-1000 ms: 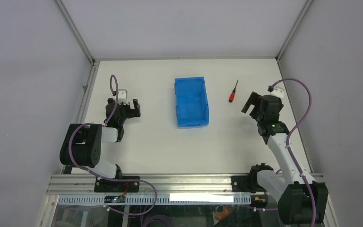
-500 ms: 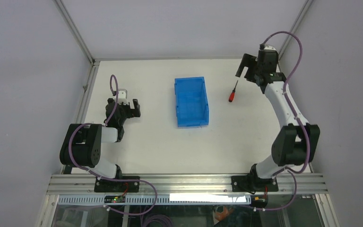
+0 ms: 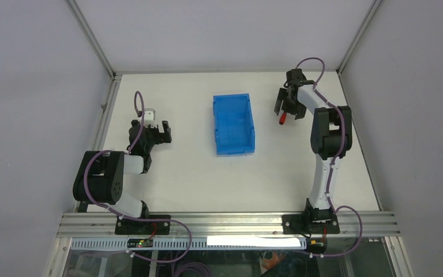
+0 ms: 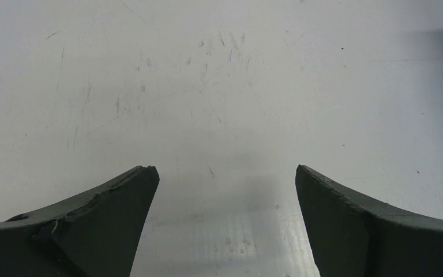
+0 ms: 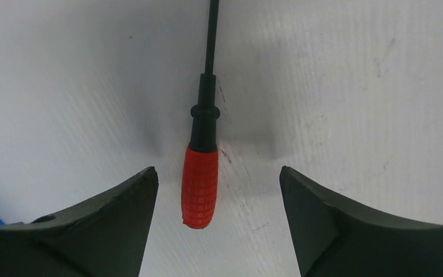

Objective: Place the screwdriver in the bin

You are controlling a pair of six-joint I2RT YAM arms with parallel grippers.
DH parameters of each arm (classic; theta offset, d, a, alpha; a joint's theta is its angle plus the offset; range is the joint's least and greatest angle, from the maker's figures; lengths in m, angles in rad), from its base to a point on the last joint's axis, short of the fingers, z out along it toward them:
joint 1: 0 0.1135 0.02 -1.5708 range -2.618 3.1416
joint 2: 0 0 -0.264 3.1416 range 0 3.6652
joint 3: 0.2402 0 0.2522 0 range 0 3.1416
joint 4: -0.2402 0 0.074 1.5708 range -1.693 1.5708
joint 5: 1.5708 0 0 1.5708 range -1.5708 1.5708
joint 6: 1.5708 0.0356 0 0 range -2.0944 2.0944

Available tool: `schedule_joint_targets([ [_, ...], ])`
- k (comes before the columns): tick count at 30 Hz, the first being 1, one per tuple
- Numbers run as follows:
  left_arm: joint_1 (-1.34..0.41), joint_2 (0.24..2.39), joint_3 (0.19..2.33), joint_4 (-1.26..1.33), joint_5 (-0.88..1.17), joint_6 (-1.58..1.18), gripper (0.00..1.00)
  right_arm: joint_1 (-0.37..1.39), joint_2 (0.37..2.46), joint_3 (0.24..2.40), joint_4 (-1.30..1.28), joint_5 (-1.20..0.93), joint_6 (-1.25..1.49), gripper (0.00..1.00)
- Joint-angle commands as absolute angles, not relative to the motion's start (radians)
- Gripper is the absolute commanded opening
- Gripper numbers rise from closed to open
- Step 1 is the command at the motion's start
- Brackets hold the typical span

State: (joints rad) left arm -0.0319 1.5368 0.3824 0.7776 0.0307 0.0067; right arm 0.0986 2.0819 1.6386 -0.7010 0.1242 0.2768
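The right pincer (image 5: 216,179) stands over the screwdriver (image 5: 203,133), jaws apart on either side of the red handle and clear of it. The screwdriver lies flat on the worktop (image 3: 196,179) towards its far right corner, apart from the blue bin (image 3: 233,124) at mid-worktop. The left pincer (image 4: 225,179), jaws apart, hangs near the left edge.

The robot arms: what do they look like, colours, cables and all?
Both the left arm and the right arm are white tubes with chunky black joints. A purple cable loops along each. The left tool and the right tool each end in two dark, matte, curved fingers.
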Motion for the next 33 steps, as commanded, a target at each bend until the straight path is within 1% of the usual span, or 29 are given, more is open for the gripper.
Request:
schedule_joint_targets([
  [1,-0.035,1.508,0.382,0.807,0.039,-0.012,0.99,0.129,2.141,1.716,-0.753,0.189,0.31,0.78],
  [3,-0.035,1.508,0.382,0.807,0.039,-0.012,0.99,0.136,2.166,1.721,-0.755,0.189,0.32,0.67],
  [4,-0.035,1.508,0.382,0.807,0.04,-0.012,0.99,0.138,2.178,1.721,-0.754,0.189,0.327,0.59],
  [5,-0.035,1.507,0.382,0.806,0.04,-0.012,0.99,0.138,2.185,1.722,-0.752,0.189,0.329,0.5],
  [8,-0.034,1.508,0.383,0.807,0.04,-0.012,0.99,0.138,2.196,1.73,-0.751,0.193,0.324,0.11],
  [9,-0.034,1.508,0.382,0.807,0.04,-0.012,0.99,0.138,2.193,1.738,-0.757,0.193,0.317,0.03],
  [10,-0.035,1.508,0.382,0.806,0.04,-0.012,0.99,0.138,2.185,1.751,-0.77,0.194,0.305,0.0],
  [16,-0.035,1.508,0.382,0.806,0.039,-0.012,0.99,0.137,2.04,1.784,-0.806,0.224,0.228,0.0],
  [21,-0.035,1.507,0.382,0.807,0.04,-0.012,0.99,0.173,1.906,1.786,-0.86,0.182,0.217,0.0],
  [26,-0.035,1.508,0.383,0.807,0.039,-0.012,0.99,0.3,1.791,1.782,-0.869,0.174,0.188,0.0],
  [33,-0.034,1.508,0.382,0.807,0.04,-0.012,0.99,0.566,1.707,1.811,-0.838,0.196,0.166,0.0],
])
